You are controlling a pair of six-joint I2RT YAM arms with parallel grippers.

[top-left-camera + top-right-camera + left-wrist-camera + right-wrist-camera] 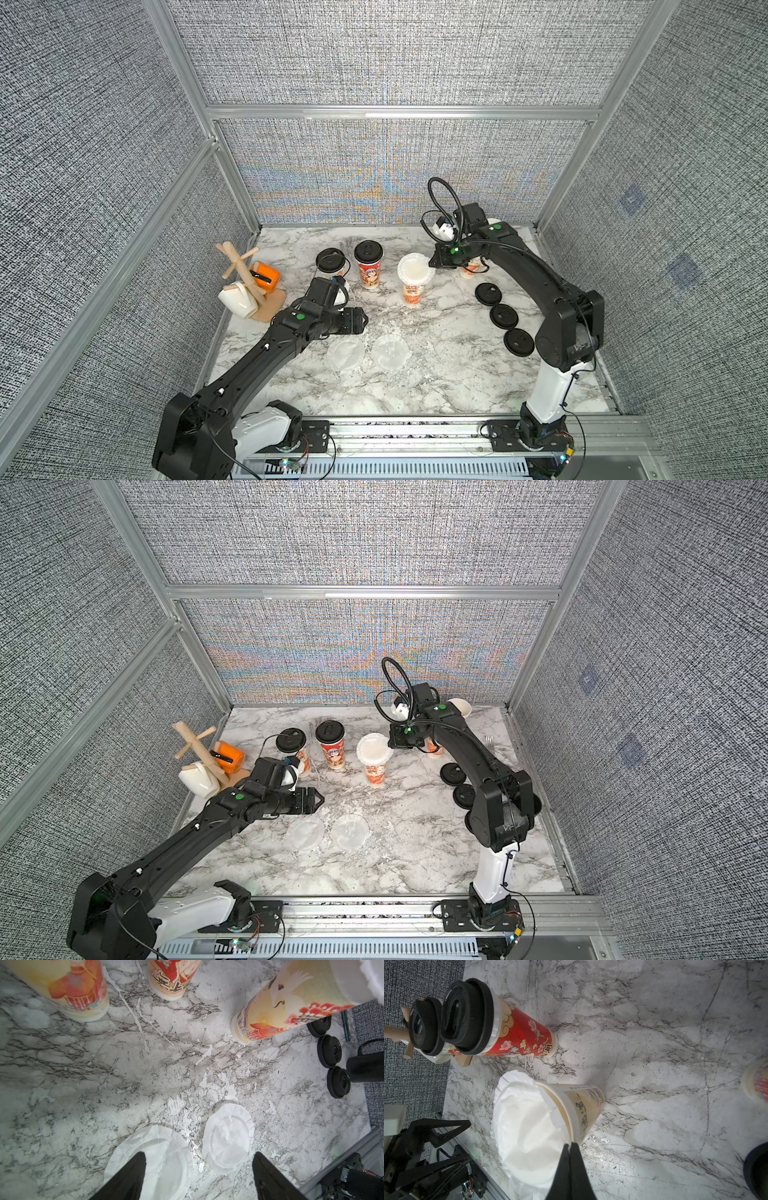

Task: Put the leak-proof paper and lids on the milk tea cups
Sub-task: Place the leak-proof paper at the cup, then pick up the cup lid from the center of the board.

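With the right end effector (570, 1146) clenched at the edge of the leak-proof paper disc (527, 1126) lying skewed on the unlidded milk tea cup (583, 1109), retreating could drag it off or topple the cup.

Enclosure, three sides, grey woven-fabric panels: back panel (395, 62) at 12 o'clock, left panel (83, 208) at 9, right panel (685, 332) at 3.
Aluminium frame posts at back corners; crossbar (395, 112) runs across back panel.
Below crossbar, fabric shows rainbow moiré shimmer in both top views.
Two faint bluish square patches (631, 199) on right panel.
Tabletop (436, 374): white marble pattern, grey-black veins, scuffed white flecks mid-surface.
Aluminium rail (415, 432) along 6 o'clock edge; slotted cable duct (395, 469) just outside it.
Light diffuse, shadows soft.
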